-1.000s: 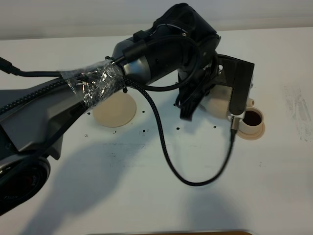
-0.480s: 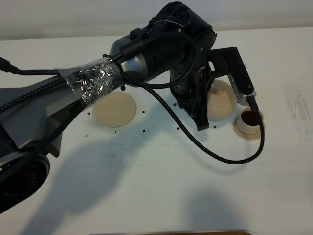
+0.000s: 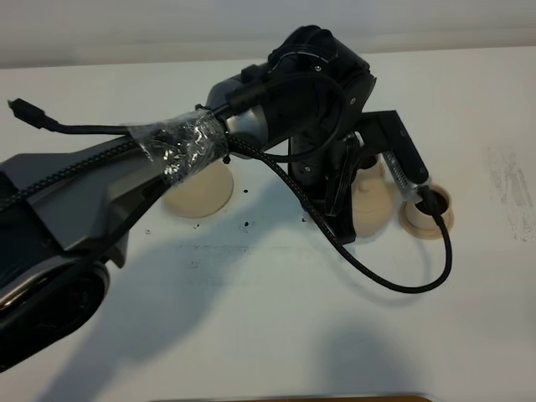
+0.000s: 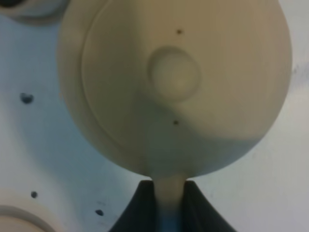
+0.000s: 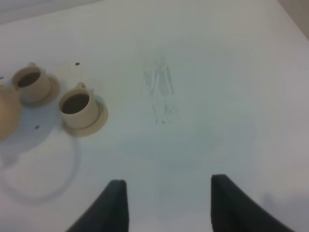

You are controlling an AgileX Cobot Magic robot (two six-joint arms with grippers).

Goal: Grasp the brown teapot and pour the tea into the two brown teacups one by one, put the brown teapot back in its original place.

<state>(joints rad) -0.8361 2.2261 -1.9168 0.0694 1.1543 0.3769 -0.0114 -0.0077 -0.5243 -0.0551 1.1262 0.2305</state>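
Seen from the high camera: left arm (image 3: 251, 126) stretched across the white desk (image 3: 251, 335), wrapped in clear tape near the wrist, black cable looping below. Left hand (image 3: 347, 197) mostly hidden under the wrist housing, brown teapot (image 3: 373, 201) partly showing beside it, just left of one teacup (image 3: 429, 203) on its small saucer, dark tea inside. Larger empty saucer (image 3: 197, 191) well apart to the left, half covered by the arm. Second cup only partly visible here. From the left wrist camera: teapot (image 4: 174, 82) filling the frame from above, knobbed lid centred, upright or nearly so; left hand (image 4: 169, 205) clamped together on the pale loop handle, dark fingers (image 4: 140, 208) pressed against either side of it. Rim of a cup barely showing at one corner, edge of a saucer at another; small dark specks on the desk. From the right wrist camera: both teacups (image 5: 75, 104) side by side on their saucers, each dark inside, teapot edge (image 5: 7, 118) just beside the farther one. Right hand (image 5: 166, 205) with fingers apart, holding nothing, hanging over bare white desk with faint grey scuffs.
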